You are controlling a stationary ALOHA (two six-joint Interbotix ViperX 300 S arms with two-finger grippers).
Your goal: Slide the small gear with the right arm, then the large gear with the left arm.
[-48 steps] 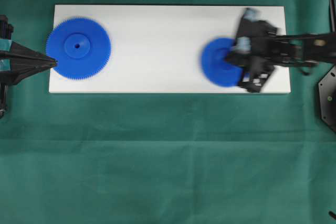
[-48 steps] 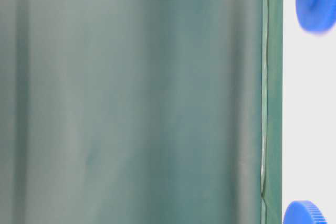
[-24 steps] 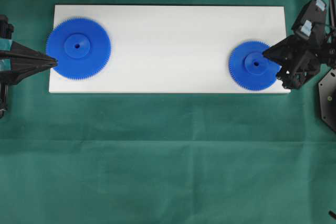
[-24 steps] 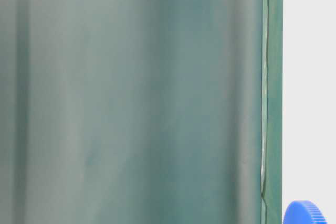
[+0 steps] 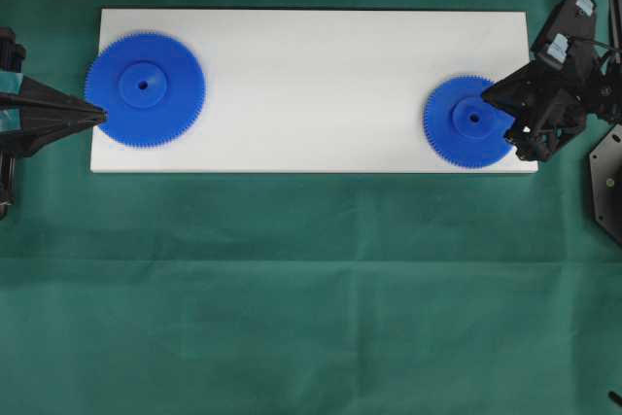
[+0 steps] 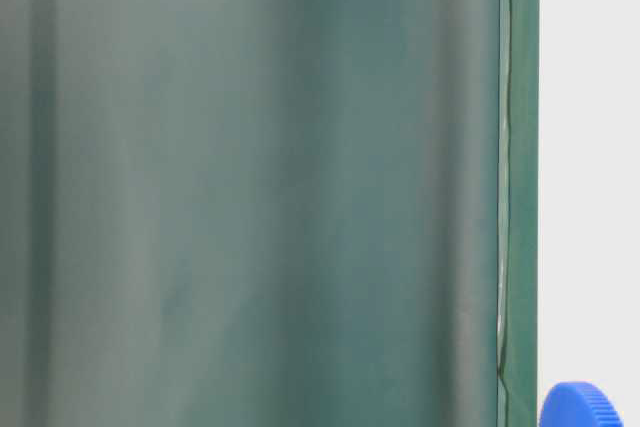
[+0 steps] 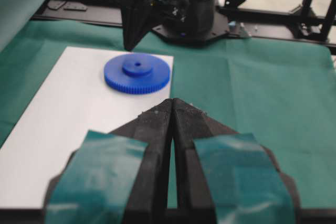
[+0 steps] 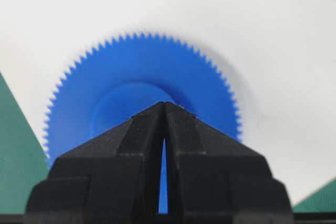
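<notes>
Watching the small gear [image 5: 471, 121] lying flat at the right end of the white board [image 5: 311, 65], close to that end's edge. Seeing the right gripper [image 5: 489, 100] pointing down over the gear's hub, fingers pinched nearly together with just a thin slit between them, gripping nothing. Not managing to tell whether the tip is touching the hub or hovering above it.

Spotting the large gear [image 5: 145, 89] flat at the far left end of the board, and the left gripper [image 5: 99, 116], pressed closed and empty, waiting with its tip high above the table.

Judging the small gear's slide to be the step in hand, or only just finishing. Reckoning the large gear's slide as not yet begun.

Looking for brands, labels or lettering: finding nothing readable, only plain teal tape [image 7: 94, 177] on the left fingers.
</notes>
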